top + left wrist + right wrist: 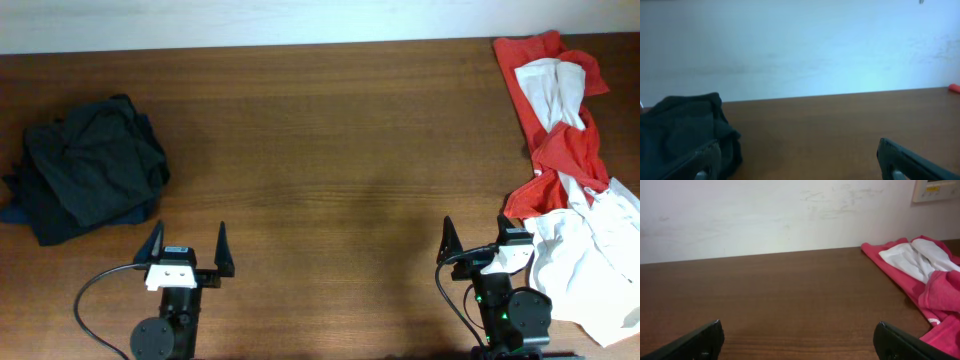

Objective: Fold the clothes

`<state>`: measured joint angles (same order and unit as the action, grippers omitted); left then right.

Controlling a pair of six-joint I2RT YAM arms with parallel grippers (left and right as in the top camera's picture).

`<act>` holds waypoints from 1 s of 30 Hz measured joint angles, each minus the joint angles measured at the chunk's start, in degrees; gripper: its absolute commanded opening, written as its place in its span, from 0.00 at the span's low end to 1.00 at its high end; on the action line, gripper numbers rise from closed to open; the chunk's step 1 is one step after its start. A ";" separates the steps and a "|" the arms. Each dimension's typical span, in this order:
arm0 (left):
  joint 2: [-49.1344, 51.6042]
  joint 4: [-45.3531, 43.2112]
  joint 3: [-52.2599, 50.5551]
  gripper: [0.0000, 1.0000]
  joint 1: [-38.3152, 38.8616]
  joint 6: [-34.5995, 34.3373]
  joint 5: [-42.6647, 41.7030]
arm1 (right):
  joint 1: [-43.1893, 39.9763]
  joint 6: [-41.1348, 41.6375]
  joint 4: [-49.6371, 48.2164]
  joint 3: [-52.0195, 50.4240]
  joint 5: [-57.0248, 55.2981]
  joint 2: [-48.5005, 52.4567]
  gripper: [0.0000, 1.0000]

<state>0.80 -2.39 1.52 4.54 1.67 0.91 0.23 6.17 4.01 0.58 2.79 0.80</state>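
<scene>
Brown wood of the table [320, 150] lay bare across the whole middle, from the far edge to the near one, giving both arms open room. The dark garments [90, 170] sat bunched in a pile at the left side, far-left of the left gripper [188, 248]. That gripper's fingers stood wide apart at the near edge, holding nothing.

The red garment [565, 140] ran down the right side from the far corner, with a white piece [550, 90] lying on it. A white garment [590, 250] spread at the near right, just beside the right gripper [475, 245]. Whether cloth and gripper touched could not be told. Its fingers were likewise wide and empty.
</scene>
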 measured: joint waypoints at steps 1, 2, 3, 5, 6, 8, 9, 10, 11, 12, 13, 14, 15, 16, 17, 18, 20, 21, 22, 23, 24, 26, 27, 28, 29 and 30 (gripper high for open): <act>-0.02 0.31 -0.31 0.99 0.00 0.00 0.00 | 0.00 0.02 0.00 0.00 0.00 0.00 0.99; -0.02 1.64 -0.35 0.99 0.00 0.00 0.00 | 0.00 -0.02 0.00 0.00 0.00 0.00 0.98; -0.04 2.89 -0.35 0.99 0.00 0.00 0.00 | 0.00 0.02 0.00 0.00 0.00 0.00 0.99; -0.07 6.80 -0.59 0.99 0.00 0.00 0.00 | 0.00 0.00 0.00 0.00 0.00 0.00 0.99; -0.04 7.04 -0.72 0.99 0.00 0.00 0.02 | 0.00 0.00 0.00 0.00 0.00 0.00 0.99; -0.11 7.04 -0.70 0.99 0.00 0.00 0.00 | 0.00 0.00 0.00 0.00 0.00 0.00 0.99; -0.11 7.04 -0.70 0.99 0.00 0.00 0.00 | 0.00 0.00 0.00 0.00 0.00 0.00 0.99; -0.11 7.04 -0.72 0.99 0.00 0.00 0.02 | 0.00 0.02 0.00 0.00 0.00 0.00 0.99; -0.11 7.02 -0.70 0.99 0.00 0.00 0.00 | 0.00 0.00 0.00 0.00 0.00 0.00 0.99; -0.11 7.04 -0.70 0.99 0.00 0.00 0.00 | 0.00 0.02 0.00 0.00 0.00 0.00 0.99; -0.11 7.04 -0.72 0.99 0.00 0.00 0.00 | 0.00 0.00 0.00 0.00 0.00 0.00 0.99; -0.11 7.04 -0.70 0.99 0.00 0.00 0.00 | 0.00 0.00 0.00 0.00 0.00 0.00 0.98; -0.11 7.04 -0.72 0.99 0.00 0.00 0.02 | 0.00 0.02 0.00 0.00 0.00 0.00 0.99; -0.11 7.04 -0.72 0.99 0.00 0.00 0.00 | 0.00 0.02 0.00 0.00 0.00 0.00 0.99; -0.11 7.04 -0.72 0.99 0.00 0.00 0.02 | 0.00 0.00 0.00 0.00 0.00 0.00 0.99; -0.11 7.04 -0.70 0.99 0.00 0.00 0.00 | 0.00 0.00 0.00 0.00 0.00 0.00 0.99; -0.11 7.04 -0.72 0.99 0.00 0.00 0.00 | 0.00 -0.02 0.00 0.00 0.00 0.00 0.99; -0.11 7.04 -0.70 0.99 0.00 0.00 0.00 | 0.00 0.00 0.00 0.00 0.00 0.00 0.99; -0.11 7.04 -0.70 0.99 0.00 0.00 0.00 | 0.00 -0.02 0.00 0.00 0.00 0.00 0.99; -0.11 7.02 -0.70 0.99 0.00 0.00 0.00 | 0.00 0.00 0.00 0.00 0.00 0.00 0.99; -0.11 7.04 -0.72 0.99 0.00 0.00 0.02 | 0.00 -0.02 0.00 0.00 0.00 0.00 0.99; -0.11 7.04 -0.70 0.99 0.00 0.00 0.00 | 0.00 -0.02 0.00 0.00 0.00 0.00 0.99; -0.11 7.04 -0.70 0.99 0.00 0.00 0.00 | 0.00 -0.02 0.00 0.00 0.00 0.00 0.99; -0.11 7.04 -0.72 0.99 0.00 0.00 0.00 | 0.00 0.02 0.00 0.00 0.00 0.00 0.99; -0.11 7.04 -0.72 0.99 0.00 0.00 0.00 | 0.00 -0.02 0.00 0.00 0.00 0.00 0.99; -0.11 7.04 -0.72 0.99 0.00 0.00 0.00 | 0.00 0.02 0.00 0.00 0.00 0.00 0.99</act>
<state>0.69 4.64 0.80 4.54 1.67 0.91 0.23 6.20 4.01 0.58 2.79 0.80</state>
